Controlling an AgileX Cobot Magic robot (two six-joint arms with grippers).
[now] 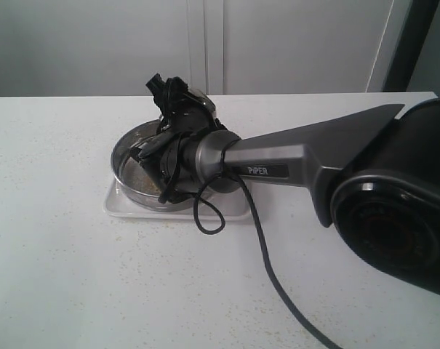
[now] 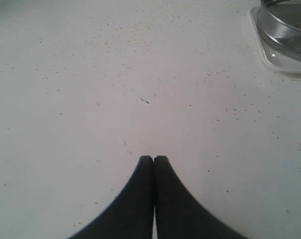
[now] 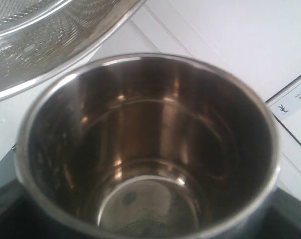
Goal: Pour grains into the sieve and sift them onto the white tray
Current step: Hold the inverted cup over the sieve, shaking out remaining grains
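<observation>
The sieve (image 1: pixel 132 154) rests on the white tray (image 1: pixel 121 207) at mid-table, with a thin layer of grains (image 1: pixel 141 182) on its mesh. My right gripper (image 1: pixel 177 120) reaches over the sieve's far right rim and holds a small steel cup (image 3: pixel 150 144). The cup is tipped toward the sieve (image 3: pixel 41 45), and its inside shows only a trace of residue. A glint of the cup (image 1: pixel 200 97) shows behind the wrist. My left gripper (image 2: pixel 153 159) hovers shut and holding nothing over bare table, with the sieve (image 2: pixel 284 25) and tray (image 2: pixel 277 62) off to one side.
Stray grains (image 2: pixel 140 30) speckle the white table (image 1: pixel 74 291). The right arm's black cable (image 1: pixel 278 291) loops over the table in front of the tray. White cabinet doors (image 1: pixel 205 43) stand behind the table's back edge.
</observation>
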